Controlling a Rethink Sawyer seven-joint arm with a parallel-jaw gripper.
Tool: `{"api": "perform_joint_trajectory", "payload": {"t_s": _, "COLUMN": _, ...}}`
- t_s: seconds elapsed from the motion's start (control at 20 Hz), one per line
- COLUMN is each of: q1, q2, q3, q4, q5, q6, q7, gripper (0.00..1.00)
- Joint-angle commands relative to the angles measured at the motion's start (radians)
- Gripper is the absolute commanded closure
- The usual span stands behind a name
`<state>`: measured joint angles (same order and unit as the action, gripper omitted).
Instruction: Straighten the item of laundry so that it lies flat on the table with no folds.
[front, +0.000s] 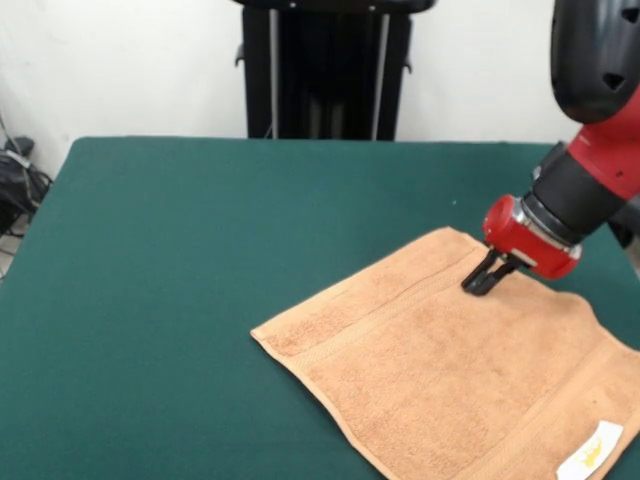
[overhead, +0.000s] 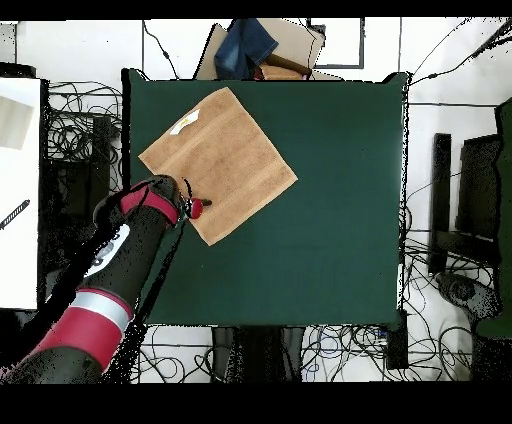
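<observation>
One orange-tan towel (front: 455, 375) lies spread out on the dark green table (front: 200, 280), turned at an angle so its corners point toward the table's edges. The gripper (front: 480, 282) comes down onto the towel close to one corner, near a woven border band; its two black fingers (front: 487, 270) are drawn close together with their tips touching the cloth (whether any fabric is pinched between them cannot be told). From the front, the towel sits in the lower right of the picture, running off the bottom edge, and a small white label with yellow print (front: 590, 452) shows partway along its lower right edge. From overhead, the whole towel (overhead: 218, 163) is visible as a tilted rectangle lying flat in the table's (overhead: 340, 200) upper left part, the label (overhead: 185, 121) midway along its upper left edge and the gripper (overhead: 197, 206) at the towel's lower left edge. The red and black arm (overhead: 110, 275) reaches in diagonally from the lower left, its red wrist angled down toward the towel.
</observation>
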<state>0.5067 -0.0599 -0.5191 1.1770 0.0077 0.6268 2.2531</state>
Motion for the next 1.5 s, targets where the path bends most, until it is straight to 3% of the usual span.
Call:
{"api": "perform_joint_trajectory", "payload": {"t_s": 0.05, "q1": -0.072, "q2": 0.182, "q3": 0.101, "q4": 0.03, "q5": 0.045, "q6": -0.35, "q7": 0.288, "gripper": 1.0}}
{"api": "perform_joint_trajectory", "payload": {"t_s": 1.05, "q1": -0.141, "q2": 0.136, "q3": 0.144, "q4": 0.125, "q5": -0.011, "q6": -0.486, "q7": 0.187, "gripper": 1.0}}
{"api": "perform_joint_trajectory", "payload": {"t_s": 1.2, "q1": -0.212, "q2": 0.07, "q3": 0.254, "q4": 0.193, "q5": -0.022, "q6": -0.574, "q7": 0.148, "gripper": 1.0}}
{"api": "perform_joint_trajectory", "payload": {"t_s": 1.5, "q1": -0.253, "q2": -0.117, "q3": 0.37, "q4": 0.313, "q5": 0.017, "q6": -0.528, "q7": 0.146, "gripper": 1.0}}
